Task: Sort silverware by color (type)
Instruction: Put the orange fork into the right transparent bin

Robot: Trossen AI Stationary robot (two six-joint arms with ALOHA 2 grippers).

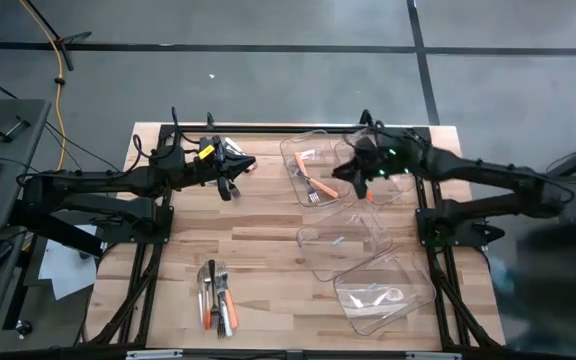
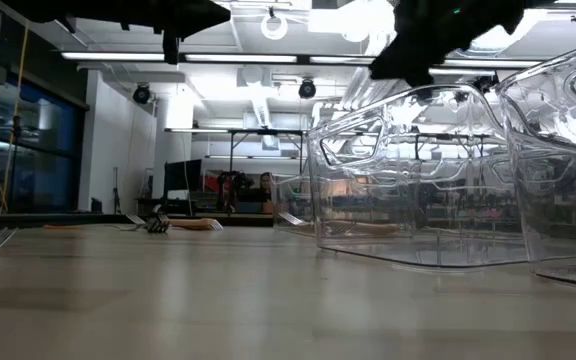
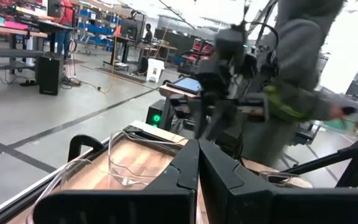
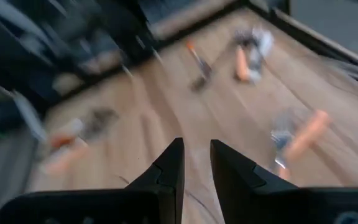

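Handling this silverware, you should expect light, stiff, slippery pieces that lie flat on the wood, so judge the best hold to be across the handle, near its middle, where the plastic grip is thicker than the thin metal head. Most of what is left sits in a small heap [image 1: 217, 296] near the front edge of the worktop [image 1: 268, 225], on the left arm's side: orange, white and dark handles lying touching one another, so picking one out without dragging its neighbours looks tricky. A few more pieces [image 1: 230, 152] lie at the far edge, just beside the left pincer [image 1: 230, 189], whose fingers are pressed together on nothing in its wrist view. Four clear bins stand on the right half, two of them side by side at the far edge. The left far bin [image 1: 300, 143] holds an orange-handled fork [image 1: 318, 188] and what may be another piece, too faint to name. The middle bin [image 1: 356, 245] shows a pale glint you cannot identify, and the near bin [image 1: 416, 296] seems to hold one pale piece [image 1: 386, 296]. Your right pincer [image 1: 360, 183] hovers over the far bins' edges, fingers slightly parted with nothing visible between them. These thin-walled bins probably slide easily, so lower pieces in gently.
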